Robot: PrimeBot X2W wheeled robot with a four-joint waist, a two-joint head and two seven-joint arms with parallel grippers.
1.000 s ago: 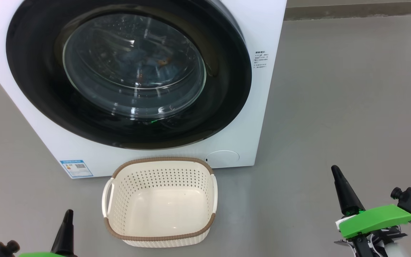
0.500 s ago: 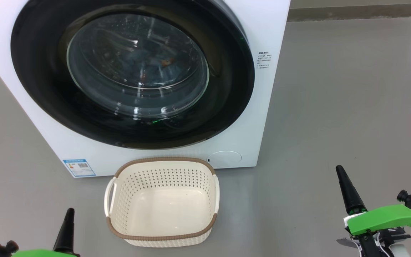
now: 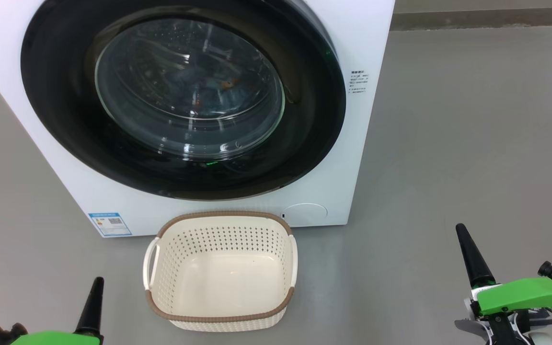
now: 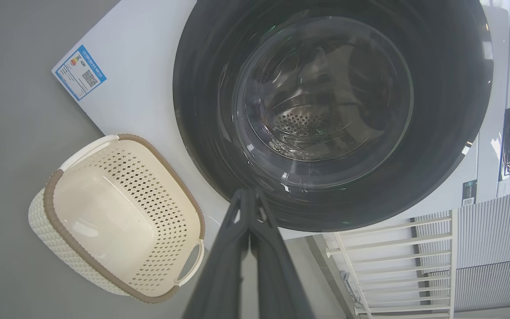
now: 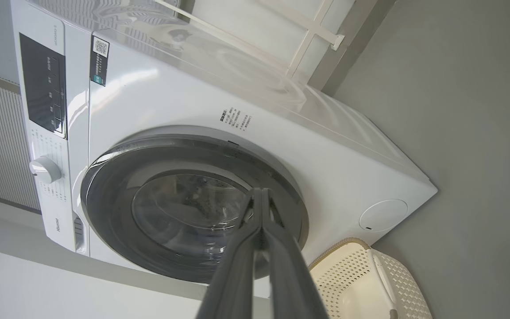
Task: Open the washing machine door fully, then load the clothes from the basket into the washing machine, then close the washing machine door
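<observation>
Both arms hang low over the grey floor (image 3: 448, 143), touching nothing. The left gripper (image 4: 248, 197) has its fingers (image 4: 228, 266) pressed together into one dark point, and the right gripper (image 5: 260, 195) has its fingers (image 5: 237, 274) shut the same way. Ahead of the left fingers and a little to their right, the basket (image 3: 221, 316) stands on the floor with its bare cream bottom showing. It is well to the left of the right fingers. Just beyond the basket, ahead of both pairs of fingers, stands the washer (image 3: 362, 43), with its black door (image 3: 55, 110) lying closed against the front. Through the porthole (image 3: 161, 120) the clothes (image 3: 218, 84) show dimly as bluish fabric with an orange spot, inside the drum. A blue label (image 3: 109, 224) is at the washer's lower corner nearer the left fingers, and a round flap (image 3: 304, 213) at the corner nearer the right fingers.
</observation>
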